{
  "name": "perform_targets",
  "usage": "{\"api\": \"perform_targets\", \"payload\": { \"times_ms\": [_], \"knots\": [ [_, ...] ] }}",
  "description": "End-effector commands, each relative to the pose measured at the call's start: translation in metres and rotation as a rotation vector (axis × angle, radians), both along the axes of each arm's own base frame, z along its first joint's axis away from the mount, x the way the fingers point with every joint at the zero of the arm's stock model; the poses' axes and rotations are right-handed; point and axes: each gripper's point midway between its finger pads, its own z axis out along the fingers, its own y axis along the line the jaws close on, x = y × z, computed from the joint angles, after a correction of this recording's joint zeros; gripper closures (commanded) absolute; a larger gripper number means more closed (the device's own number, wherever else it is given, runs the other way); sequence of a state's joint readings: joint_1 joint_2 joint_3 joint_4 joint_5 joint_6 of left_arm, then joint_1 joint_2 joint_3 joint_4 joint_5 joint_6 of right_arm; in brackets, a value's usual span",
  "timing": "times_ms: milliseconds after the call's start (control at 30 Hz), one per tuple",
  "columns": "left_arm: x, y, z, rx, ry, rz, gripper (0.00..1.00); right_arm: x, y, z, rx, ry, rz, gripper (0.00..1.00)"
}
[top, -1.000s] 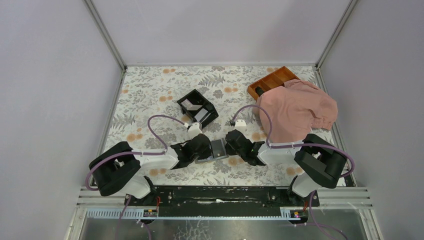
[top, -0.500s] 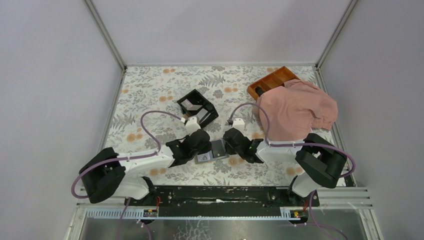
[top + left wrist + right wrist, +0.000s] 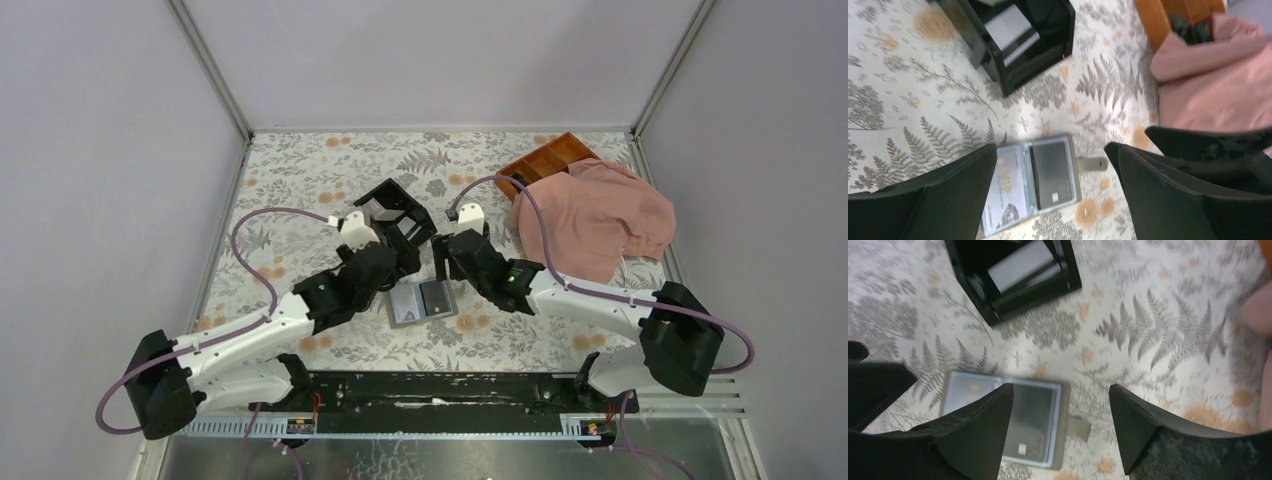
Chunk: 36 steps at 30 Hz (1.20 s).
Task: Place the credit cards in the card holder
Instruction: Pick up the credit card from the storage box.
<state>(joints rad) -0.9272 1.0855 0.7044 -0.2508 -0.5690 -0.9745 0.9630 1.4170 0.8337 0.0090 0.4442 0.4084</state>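
Seen from above, the card holder (image 3: pixel 422 301) lies open on the floral table (image 3: pixel 300 170), just near of the black box (image 3: pixel 395 215). At far right a pink cloth (image 3: pixel 595 220) is draped over the orange-brown tray (image 3: pixel 545 160). The wrist views resolve its blue-grey and dark panels; "VIP" reads on the blue-grey one. Pale credit cards (image 3: pixel 1009 26) sit in the box. The left gripper (image 3: pixel 1048 150) and right gripper (image 3: pixel 1060 387) hang above the holder, jaws spread wide, gripping nothing
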Motion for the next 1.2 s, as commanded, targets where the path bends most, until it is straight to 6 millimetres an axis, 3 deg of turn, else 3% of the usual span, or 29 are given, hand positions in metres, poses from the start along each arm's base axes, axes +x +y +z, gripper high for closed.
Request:
{"api": "perform_targets", "payload": {
  "times_ms": [0,167,367,467,533,767,967,1167],
  "knots": [
    [0.022,0.036,0.022,0.044,-0.060,0.125,0.00,0.027,0.021,0.068,0.067,-0.217,0.046,0.24],
    [0.045,0.068,0.020,-0.026,-0.023,0.214,0.00,0.053,0.043,0.090,0.083,-0.299,0.069,0.30],
    [0.070,0.097,-0.004,-0.194,0.046,0.288,0.00,0.089,0.080,0.082,0.074,-0.192,0.182,0.30],
    [0.080,0.108,-0.021,-0.254,0.074,0.336,0.00,0.104,0.103,0.073,0.053,-0.139,0.260,0.34],
    [0.084,0.112,-0.036,-0.283,0.100,0.357,0.00,0.116,0.118,0.075,0.035,-0.134,0.303,0.37],
    [0.102,0.118,-0.061,-0.326,0.129,0.399,0.05,0.148,0.147,0.043,0.005,-0.045,0.376,0.43],
    [0.109,0.125,-0.074,-0.337,0.134,0.430,0.09,0.168,0.157,0.028,0.057,0.024,0.400,0.45],
    [0.115,0.119,-0.086,-0.353,0.149,0.419,0.11,0.180,0.164,0.017,0.095,0.065,0.421,0.46]
  ]
}}
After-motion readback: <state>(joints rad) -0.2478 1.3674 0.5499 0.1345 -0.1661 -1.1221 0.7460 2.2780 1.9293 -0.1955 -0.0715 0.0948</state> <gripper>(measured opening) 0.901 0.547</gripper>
